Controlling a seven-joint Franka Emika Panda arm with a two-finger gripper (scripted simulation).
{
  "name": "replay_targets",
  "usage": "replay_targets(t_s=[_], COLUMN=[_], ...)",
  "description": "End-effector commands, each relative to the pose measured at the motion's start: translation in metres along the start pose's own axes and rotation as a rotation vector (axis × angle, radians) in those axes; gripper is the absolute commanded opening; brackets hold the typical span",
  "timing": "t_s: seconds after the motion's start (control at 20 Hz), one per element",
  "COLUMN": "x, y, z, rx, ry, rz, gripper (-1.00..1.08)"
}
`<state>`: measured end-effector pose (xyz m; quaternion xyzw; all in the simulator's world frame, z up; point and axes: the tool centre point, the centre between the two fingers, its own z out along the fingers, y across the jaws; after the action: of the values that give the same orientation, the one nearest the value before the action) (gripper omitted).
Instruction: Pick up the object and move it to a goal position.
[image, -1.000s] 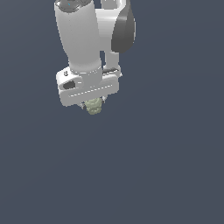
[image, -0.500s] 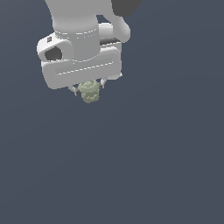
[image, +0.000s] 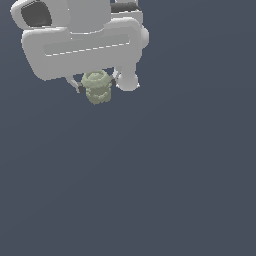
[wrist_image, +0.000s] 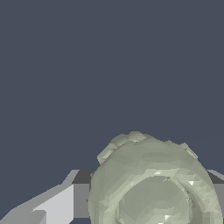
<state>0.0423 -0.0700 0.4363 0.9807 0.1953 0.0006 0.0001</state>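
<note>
Gripper (image: 96, 86): its fingers are clamping the object from both sides.
Object (image: 97, 87): a knobbly olive-green blob is hanging below the white hand, high above the grey ground (image: 165, 185).
Writing: none is showing.

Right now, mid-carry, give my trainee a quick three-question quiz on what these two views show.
1. True or false: the gripper is shut on the pale olive-green object.
2. In the exterior view, the object sits: A) alone at the picture's centre, B) under the white hand between the fingers, C) at the picture's lower right corner.
3. In the wrist view, what fills much of the picture below the plain dark background?

Key
1. True: a finger shows on each side of the object, against it.
2. B.
3. The object's rounded, ringed form, very close to the camera, with a finger beside it.
</note>
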Motion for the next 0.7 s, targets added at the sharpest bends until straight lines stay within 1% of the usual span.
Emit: replay_targets(t_s=[0.0,0.3,0.65], x=[0.003,0.009,0.013], y=[0.001,0.004,0.005], z=[-0.013,-0.034,-0.046], rx=[0.000,0.000,0.000], ry=[-0.001,-0.001,-0.001], rz=[0.000,0.000,0.000], gripper=[-1.00,-1.00,-1.00])
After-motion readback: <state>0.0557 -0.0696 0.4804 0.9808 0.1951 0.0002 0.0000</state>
